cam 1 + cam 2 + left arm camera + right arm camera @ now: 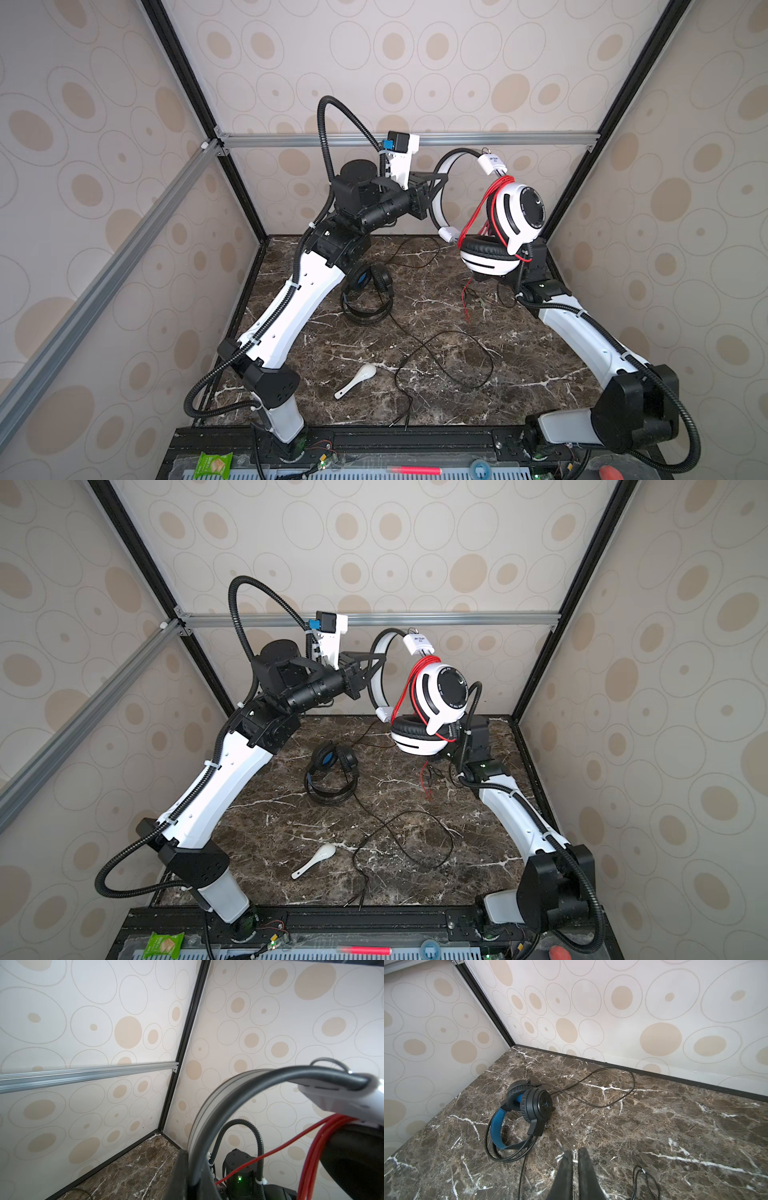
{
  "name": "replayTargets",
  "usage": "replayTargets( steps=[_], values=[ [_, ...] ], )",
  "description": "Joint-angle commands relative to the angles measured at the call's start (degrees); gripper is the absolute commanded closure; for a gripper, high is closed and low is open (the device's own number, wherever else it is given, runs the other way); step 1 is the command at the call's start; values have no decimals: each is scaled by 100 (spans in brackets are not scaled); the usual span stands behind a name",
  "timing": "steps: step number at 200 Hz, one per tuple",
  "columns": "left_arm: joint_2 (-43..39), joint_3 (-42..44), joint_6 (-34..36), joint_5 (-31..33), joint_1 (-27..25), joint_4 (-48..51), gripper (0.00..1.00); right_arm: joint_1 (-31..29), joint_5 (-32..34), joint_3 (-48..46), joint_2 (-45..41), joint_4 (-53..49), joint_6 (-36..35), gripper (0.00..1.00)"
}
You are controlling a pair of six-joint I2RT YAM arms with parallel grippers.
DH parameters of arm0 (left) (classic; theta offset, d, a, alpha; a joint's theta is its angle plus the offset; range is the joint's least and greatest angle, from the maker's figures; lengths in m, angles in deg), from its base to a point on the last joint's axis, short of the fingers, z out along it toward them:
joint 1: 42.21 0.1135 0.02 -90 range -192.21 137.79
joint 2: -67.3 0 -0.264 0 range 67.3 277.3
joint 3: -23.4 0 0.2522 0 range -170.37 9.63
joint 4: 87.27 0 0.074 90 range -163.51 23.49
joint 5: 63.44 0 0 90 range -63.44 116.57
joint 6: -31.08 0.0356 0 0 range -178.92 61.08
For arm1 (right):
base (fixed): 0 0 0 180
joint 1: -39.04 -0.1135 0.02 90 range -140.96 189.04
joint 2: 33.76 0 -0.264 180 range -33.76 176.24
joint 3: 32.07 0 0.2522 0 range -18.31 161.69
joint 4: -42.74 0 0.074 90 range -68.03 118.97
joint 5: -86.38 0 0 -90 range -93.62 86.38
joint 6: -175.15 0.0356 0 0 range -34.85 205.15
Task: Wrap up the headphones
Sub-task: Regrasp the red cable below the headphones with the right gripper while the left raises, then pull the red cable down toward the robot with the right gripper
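The dark marble table (540,353) bears the black headphones (529,1109), which lie ahead of the right gripper's (575,1155) jaws, off toward the left arm's side. Their thin black cable (634,1085) loops over the marble in front of those jaws. A white spoon (356,380) lies well apart from them, near the table's front edge.

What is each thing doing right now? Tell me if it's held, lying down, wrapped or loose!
white headphones, held up by the headband.
red cable, partly looped round the white headphones, tail dangling.
black headphones, lying on the table.
black cable, loose, unwrapped.
spoon, lying flat.
left end effector, shut on the white headphones.
right end effector, shut, empty.
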Motion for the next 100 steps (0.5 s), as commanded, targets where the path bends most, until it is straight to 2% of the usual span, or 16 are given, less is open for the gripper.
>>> replayTargets(
  steps=[1,54,100],
  values=[
    [-104,-270,-696,63,54,-1044,100,22,-262,-185,138,471,322,91],
    [-337,504,-1365,1324,131,-2025,100,4,-326,-445,126,364,313,97],
    [-410,1086,-1947,2044,172,-2735,100,-255,290,-503,-106,-165,-19,100]
  ],
)
